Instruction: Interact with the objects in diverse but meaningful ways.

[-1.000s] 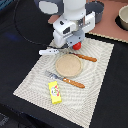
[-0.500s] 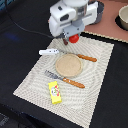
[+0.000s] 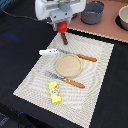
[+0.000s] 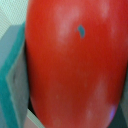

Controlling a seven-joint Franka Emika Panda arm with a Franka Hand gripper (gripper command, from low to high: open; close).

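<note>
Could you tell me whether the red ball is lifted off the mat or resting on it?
Lifted: the red ball sits gripped in the jaws above the mat.

My red ball (image 4: 75, 65) looks smooth and glossy; the mat (image 3: 97, 75) looks woven cloth; the cutlery handles (image 3: 86, 58) look wooden.

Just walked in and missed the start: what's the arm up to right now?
The single arm's gripper is shut on a red tomato-like ball, holding it up above the far edge of the woven placemat; in the wrist view the ball fills nearly the whole picture. On the mat lie a white oblong piece, a round tan plate with wooden-handled cutlery either side, and a yellow packet nearer the camera. A grey pot and a cream-coloured bowl sit beyond the mat.
</note>
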